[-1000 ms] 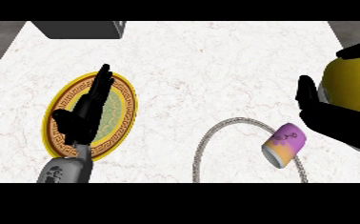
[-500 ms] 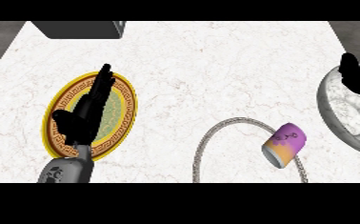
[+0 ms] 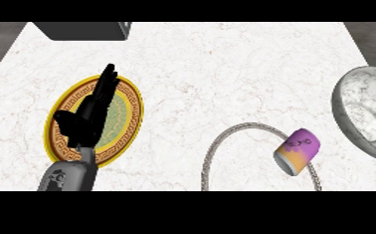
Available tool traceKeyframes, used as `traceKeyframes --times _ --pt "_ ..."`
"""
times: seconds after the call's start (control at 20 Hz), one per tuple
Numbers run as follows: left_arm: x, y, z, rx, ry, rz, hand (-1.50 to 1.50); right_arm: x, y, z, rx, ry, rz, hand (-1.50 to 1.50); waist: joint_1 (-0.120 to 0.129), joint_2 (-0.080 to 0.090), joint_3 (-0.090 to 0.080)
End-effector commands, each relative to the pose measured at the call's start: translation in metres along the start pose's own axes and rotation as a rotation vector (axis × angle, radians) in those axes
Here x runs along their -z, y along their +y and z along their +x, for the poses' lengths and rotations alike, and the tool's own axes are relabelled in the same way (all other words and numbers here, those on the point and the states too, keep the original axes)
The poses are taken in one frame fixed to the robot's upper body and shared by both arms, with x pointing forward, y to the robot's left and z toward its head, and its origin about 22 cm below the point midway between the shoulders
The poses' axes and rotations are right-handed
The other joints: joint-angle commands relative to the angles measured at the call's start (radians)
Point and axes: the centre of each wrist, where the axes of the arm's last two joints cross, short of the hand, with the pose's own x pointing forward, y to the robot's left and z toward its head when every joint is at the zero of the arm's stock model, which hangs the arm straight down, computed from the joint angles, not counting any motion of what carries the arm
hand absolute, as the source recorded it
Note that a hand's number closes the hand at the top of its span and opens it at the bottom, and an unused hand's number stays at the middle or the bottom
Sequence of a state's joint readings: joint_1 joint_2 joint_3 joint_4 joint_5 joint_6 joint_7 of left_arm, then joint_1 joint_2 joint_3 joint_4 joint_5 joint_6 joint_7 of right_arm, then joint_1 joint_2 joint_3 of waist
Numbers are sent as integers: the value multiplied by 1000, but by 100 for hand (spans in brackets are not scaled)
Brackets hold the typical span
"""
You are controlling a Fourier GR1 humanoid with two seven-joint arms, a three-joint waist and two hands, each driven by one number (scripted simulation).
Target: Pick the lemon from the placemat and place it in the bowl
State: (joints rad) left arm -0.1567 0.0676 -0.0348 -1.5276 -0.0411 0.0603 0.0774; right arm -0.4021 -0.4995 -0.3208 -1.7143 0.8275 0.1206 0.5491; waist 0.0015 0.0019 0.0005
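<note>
No lemon shows anywhere in the head view. The grey-white marbled bowl (image 3: 357, 106) sits at the right edge, cut off by the frame, and what I see of its inside holds nothing. The round white placemat (image 3: 246, 163) with a grey rope border lies at the lower middle right. A purple and orange can (image 3: 297, 151) lies on its side on the mat's right border. My left hand (image 3: 88, 116) rests open over the plate at the left, fingers straight and pointing away. My right hand is out of view.
A round plate (image 3: 137, 109) with a yellow rim and an ornamented band lies under my left hand. A dark box (image 3: 81, 30) stands at the counter's far left corner. White marble counter stretches between the plate and the bowl.
My right hand, holding something yellow at the right edge a second ago, moved over the bowl and then left the view. The bowl now shows uncovered. The left hand has not moved.
</note>
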Motion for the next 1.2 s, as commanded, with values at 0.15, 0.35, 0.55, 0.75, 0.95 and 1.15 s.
traceKeyframes --times 0.15,0.35,0.55,0.75,0.95,1.15 --pt "-10 -13 -7 11 -12 18 0 24 20 -76 -49 61 12 150 2 -1 0" --pt "10 -10 16 -4 1 2 0 29 43 -101 -18 92 166 150 3 1 0" --pt "-10 4 -3 -4 -8 7 0 18 54 -139 129 155 249 -150 0 -1 0" --pt "-14 -9 -14 -6 9 -5 0 24 52 -138 226 65 280 -150 -1 -1 0" --pt "-11 -9 -8 6 -6 -14 0 18 60 -148 371 3 169 -150 -2 -2 0" --pt "9 -15 0 -13 20 -5 0 32 41 -134 449 -20 35 -150 -4 -1 0"
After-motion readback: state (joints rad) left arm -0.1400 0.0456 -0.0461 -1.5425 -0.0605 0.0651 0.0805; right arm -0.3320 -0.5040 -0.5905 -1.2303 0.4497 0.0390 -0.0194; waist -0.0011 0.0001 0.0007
